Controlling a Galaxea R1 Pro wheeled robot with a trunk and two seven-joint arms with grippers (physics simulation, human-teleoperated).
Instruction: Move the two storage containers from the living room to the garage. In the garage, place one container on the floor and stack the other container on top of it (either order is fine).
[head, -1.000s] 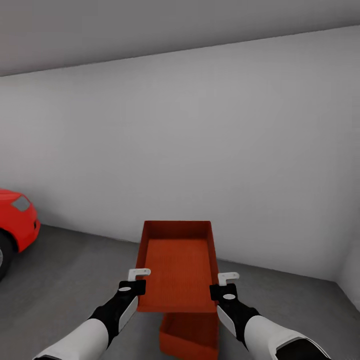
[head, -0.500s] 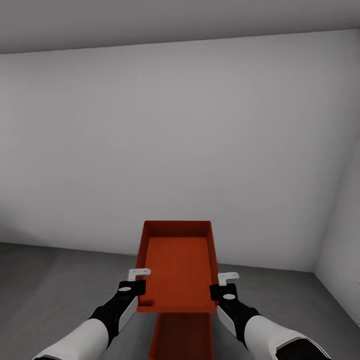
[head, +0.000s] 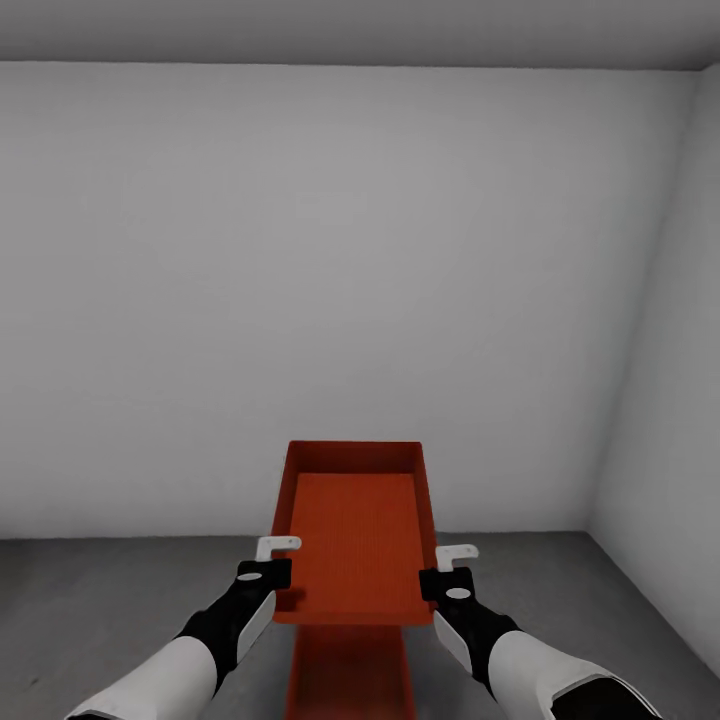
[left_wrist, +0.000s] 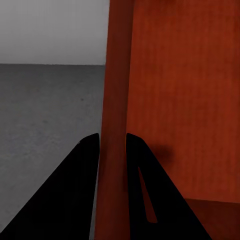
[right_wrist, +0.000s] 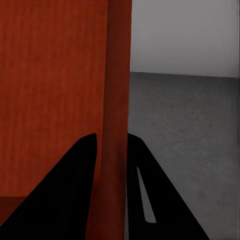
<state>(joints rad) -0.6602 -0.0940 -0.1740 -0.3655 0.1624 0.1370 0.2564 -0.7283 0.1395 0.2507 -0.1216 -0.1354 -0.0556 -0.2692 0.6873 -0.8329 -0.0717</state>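
We hold one orange box (head: 355, 535) level, left tool (head: 272, 562) and right tool (head: 448, 568) each pinching a side wall, above the other box (head: 350, 675) for stacking.

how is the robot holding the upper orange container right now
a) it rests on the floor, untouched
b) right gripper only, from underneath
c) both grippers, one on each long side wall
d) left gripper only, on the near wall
c: in the head view the left gripper and right gripper each clamp a side wall of the held container, and both wrist views show fingers straddling an orange wall, above the second container.
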